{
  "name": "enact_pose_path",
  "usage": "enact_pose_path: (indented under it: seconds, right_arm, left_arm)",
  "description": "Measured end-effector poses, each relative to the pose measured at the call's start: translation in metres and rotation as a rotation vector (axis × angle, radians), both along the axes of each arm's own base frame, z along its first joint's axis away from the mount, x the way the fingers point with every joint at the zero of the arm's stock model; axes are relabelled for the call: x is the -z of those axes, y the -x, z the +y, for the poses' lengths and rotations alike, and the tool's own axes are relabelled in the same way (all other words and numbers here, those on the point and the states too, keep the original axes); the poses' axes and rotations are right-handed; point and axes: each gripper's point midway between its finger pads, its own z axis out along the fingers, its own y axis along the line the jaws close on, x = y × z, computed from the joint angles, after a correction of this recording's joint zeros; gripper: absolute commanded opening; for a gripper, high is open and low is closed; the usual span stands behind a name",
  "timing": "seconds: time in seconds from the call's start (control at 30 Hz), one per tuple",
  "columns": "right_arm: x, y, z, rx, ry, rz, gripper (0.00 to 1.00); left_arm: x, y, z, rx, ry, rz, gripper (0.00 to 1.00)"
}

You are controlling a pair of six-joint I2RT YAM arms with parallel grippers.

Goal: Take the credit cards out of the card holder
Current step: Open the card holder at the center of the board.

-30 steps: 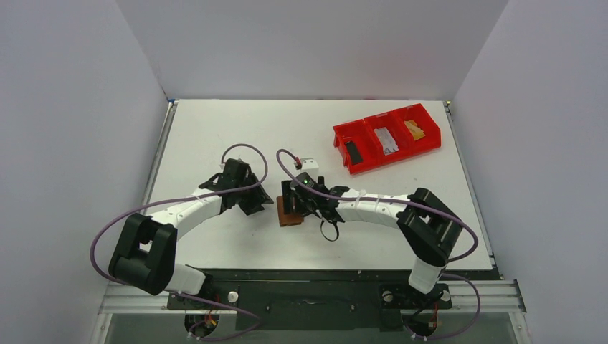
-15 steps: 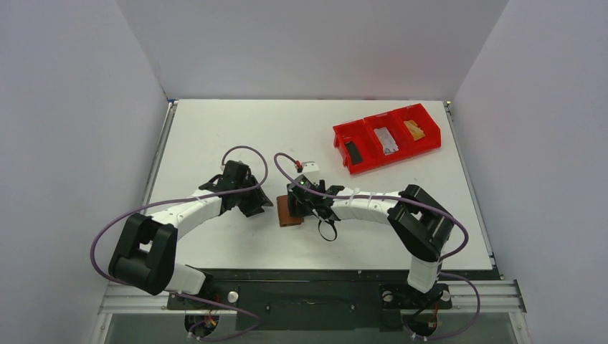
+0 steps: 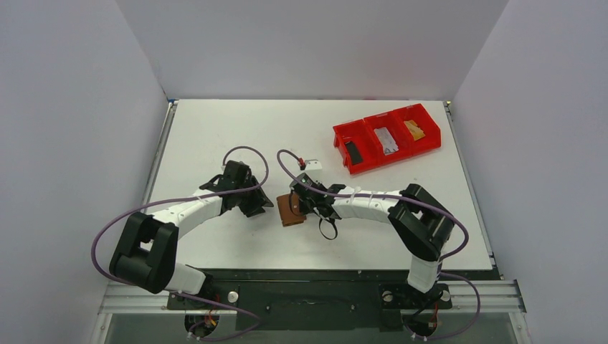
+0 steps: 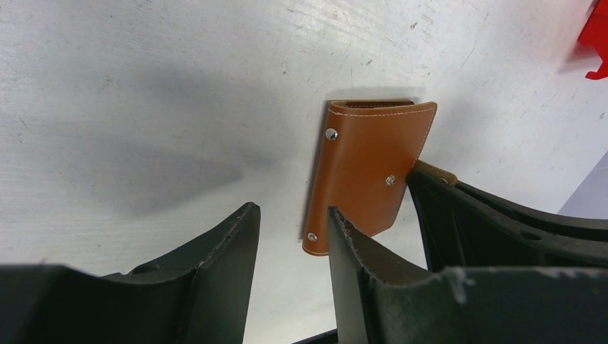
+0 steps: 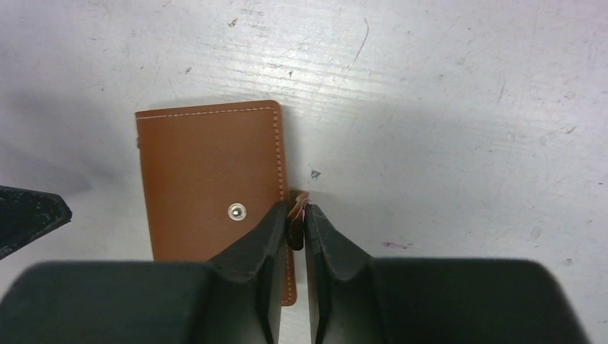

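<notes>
The brown leather card holder (image 3: 290,210) lies folded shut on the white table, snap studs up. It shows in the left wrist view (image 4: 369,172) and the right wrist view (image 5: 208,172). My right gripper (image 5: 296,215) is shut on the holder's small closing tab (image 5: 296,204), which sticks out at its right edge; from above this gripper (image 3: 302,206) sits at the holder's right side. My left gripper (image 4: 290,211) stands open with only bare table between its fingers, just left of the holder (image 3: 262,204). The credit cards are hidden at the holder.
A red three-compartment bin (image 3: 367,120) stands at the back right, with a black, a grey and a yellow flat piece, one in each compartment. A small white tag (image 3: 314,165) on the right arm's cable hangs behind the holder.
My right gripper's jaws have come together from wide apart onto the holder's tab. The holder now shows more fully and slightly turned. The left gripper has narrowed a little and stayed in place.
</notes>
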Motion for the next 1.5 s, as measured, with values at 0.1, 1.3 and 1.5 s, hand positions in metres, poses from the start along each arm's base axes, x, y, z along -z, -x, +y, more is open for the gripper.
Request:
enact_pose_path:
  seconds: [0.1, 1.3, 1.5]
  right_arm:
    - [0.0, -0.003, -0.003, 0.01, 0.001, -0.001, 0.0]
    - [-0.071, -0.024, -0.041, 0.145, -0.044, -0.089, 0.0]
    - [-0.033, -0.027, -0.086, 0.231, 0.066, -0.038, 0.0]
  left_arm:
    - [0.002, 0.001, 0.0, 0.003, -0.004, 0.007, 0.37]
    - [-0.012, -0.001, -0.011, 0.11, 0.031, -0.069, 0.47]
    - [-0.002, 0.005, -0.021, 0.147, 0.02, -0.04, 0.44]
